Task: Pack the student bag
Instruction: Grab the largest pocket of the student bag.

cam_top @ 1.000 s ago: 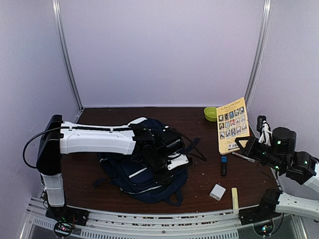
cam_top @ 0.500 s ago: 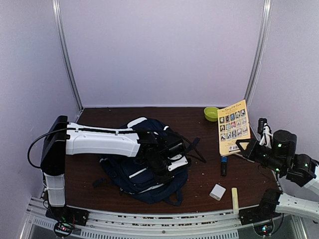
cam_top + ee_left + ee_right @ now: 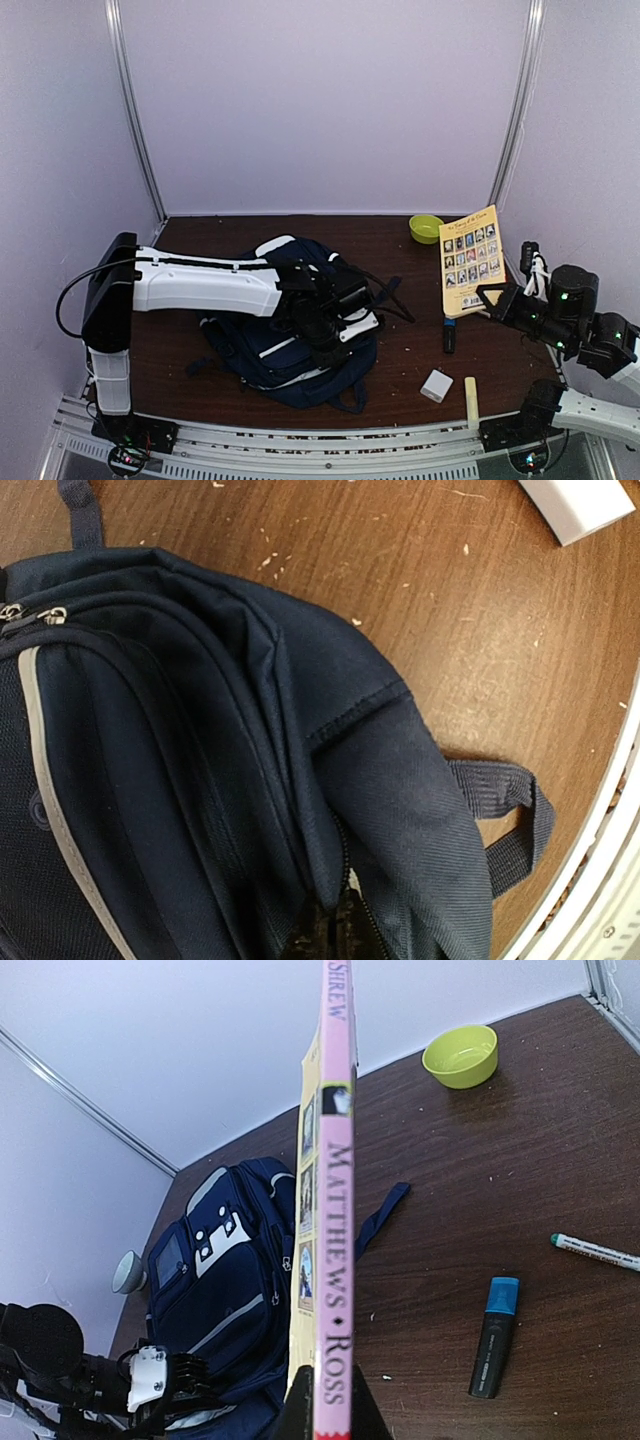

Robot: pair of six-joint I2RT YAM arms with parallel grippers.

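Observation:
The student bag (image 3: 290, 330), navy with a white stripe, lies flat at the table's middle left; it fills the left wrist view (image 3: 200, 760). My left gripper (image 3: 335, 345) presses down on its near right part, jaws shut on a fold of fabric beside the zipper (image 3: 335, 935). My right gripper (image 3: 492, 298) is shut on the lower edge of a yellow book (image 3: 470, 260) and holds it upright at the right. In the right wrist view, the book's pink spine (image 3: 336, 1210) rises from between the shut jaws (image 3: 330, 1415), with the bag (image 3: 220, 1270) to its left.
A green bowl (image 3: 425, 227) sits at the back right. A blue highlighter (image 3: 449, 333), a white block (image 3: 436, 385) and a pale yellow stick (image 3: 470, 398) lie near the front right. A white marker (image 3: 595, 1251) lies right of the highlighter (image 3: 493, 1336). A grey cup (image 3: 127, 1272) stands beyond the bag.
My left gripper has closed on the bag's fabric by the zipper. The right gripper has shifted slightly right and nearer with the book still in it.

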